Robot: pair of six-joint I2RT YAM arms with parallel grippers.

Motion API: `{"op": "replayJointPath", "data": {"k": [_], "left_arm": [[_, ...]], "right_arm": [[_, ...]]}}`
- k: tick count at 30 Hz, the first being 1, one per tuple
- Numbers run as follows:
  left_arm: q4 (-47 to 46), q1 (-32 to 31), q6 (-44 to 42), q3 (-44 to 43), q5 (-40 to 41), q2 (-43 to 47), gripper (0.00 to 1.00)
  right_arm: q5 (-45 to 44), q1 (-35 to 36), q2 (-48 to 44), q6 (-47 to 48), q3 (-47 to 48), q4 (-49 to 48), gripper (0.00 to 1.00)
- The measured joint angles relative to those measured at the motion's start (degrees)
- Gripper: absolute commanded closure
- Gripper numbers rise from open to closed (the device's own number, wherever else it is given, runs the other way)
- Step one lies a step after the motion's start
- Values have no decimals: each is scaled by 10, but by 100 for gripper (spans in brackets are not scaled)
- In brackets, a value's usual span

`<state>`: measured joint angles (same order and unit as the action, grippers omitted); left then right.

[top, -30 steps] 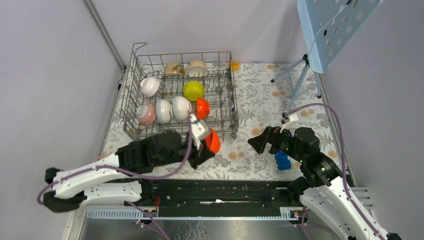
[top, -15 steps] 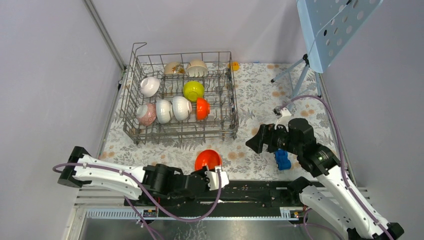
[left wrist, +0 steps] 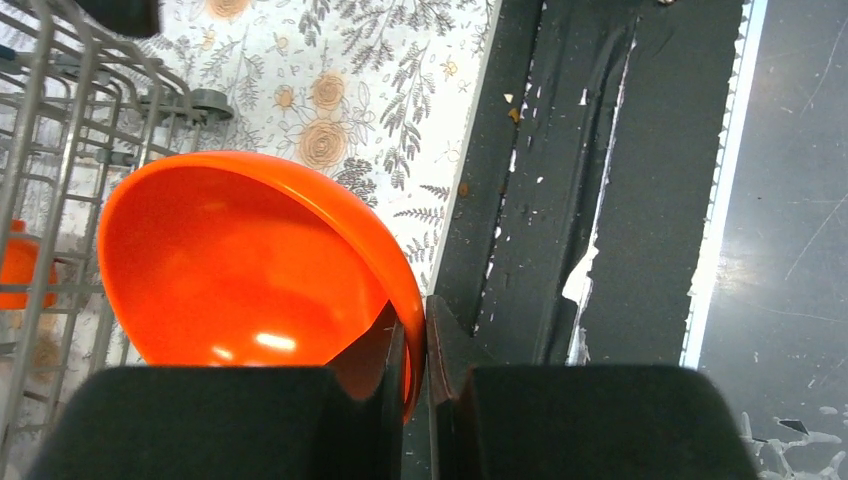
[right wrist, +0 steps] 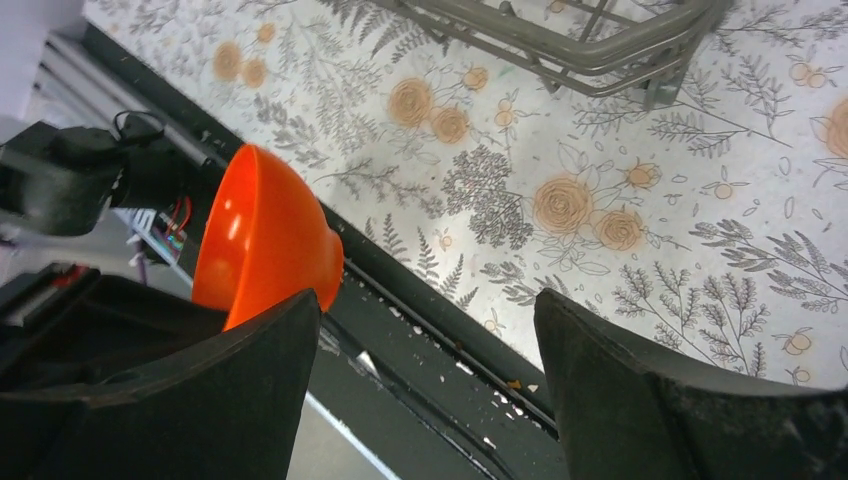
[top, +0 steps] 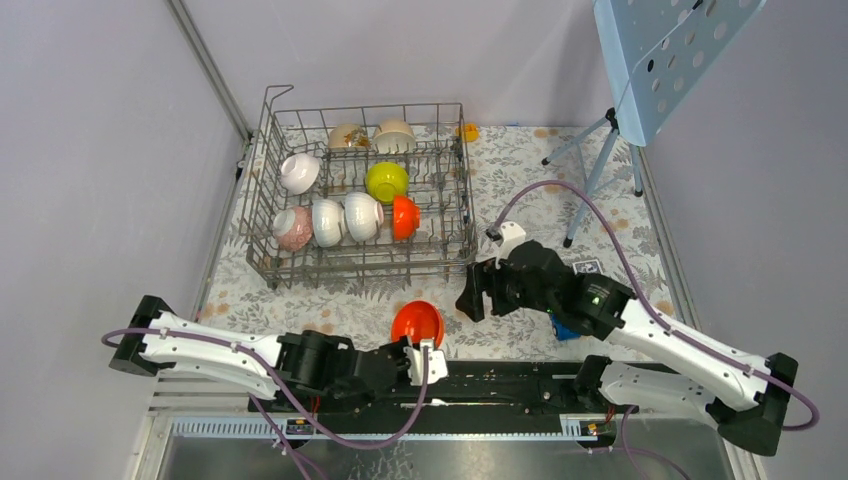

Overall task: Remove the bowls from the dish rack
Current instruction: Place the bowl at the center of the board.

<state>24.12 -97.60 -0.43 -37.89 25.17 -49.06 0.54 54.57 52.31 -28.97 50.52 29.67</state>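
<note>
Left gripper [left wrist: 425,345]: its fingers pinch the rim of the orange bowl [top: 417,322].
Orange bowl: tilted, at the middle of the near edge of the worktop [top: 520,180].
Right gripper [right wrist: 428,310]: fingers spread wide, holding nothing, near the orange bowl.
Dish rack [top: 365,107]: far left corner of the worktop, eight bowls [top: 362,215] inside.

Wearing white shells over black joints along left arm [top: 205,352] and right arm [top: 690,345], trailing looping purple cables [top: 545,186], carrying small white wrist blocks [top: 510,236].
</note>
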Motion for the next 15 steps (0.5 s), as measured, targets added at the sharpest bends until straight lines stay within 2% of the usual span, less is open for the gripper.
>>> {"op": "replayJointPath", "data": {"k": [4, 7, 15], "left_arm": [[-11, 0, 0, 0, -13, -33, 100], [-16, 0, -1, 0, -21, -63, 100], [-30, 0, -17, 14, -28, -74, 100]], "right_arm": [[-87, 67, 16, -35, -8, -26, 15], [-119, 105, 24, -54, -22, -48, 15], [-150, 114, -5, -79, -49, -47, 18]]}}
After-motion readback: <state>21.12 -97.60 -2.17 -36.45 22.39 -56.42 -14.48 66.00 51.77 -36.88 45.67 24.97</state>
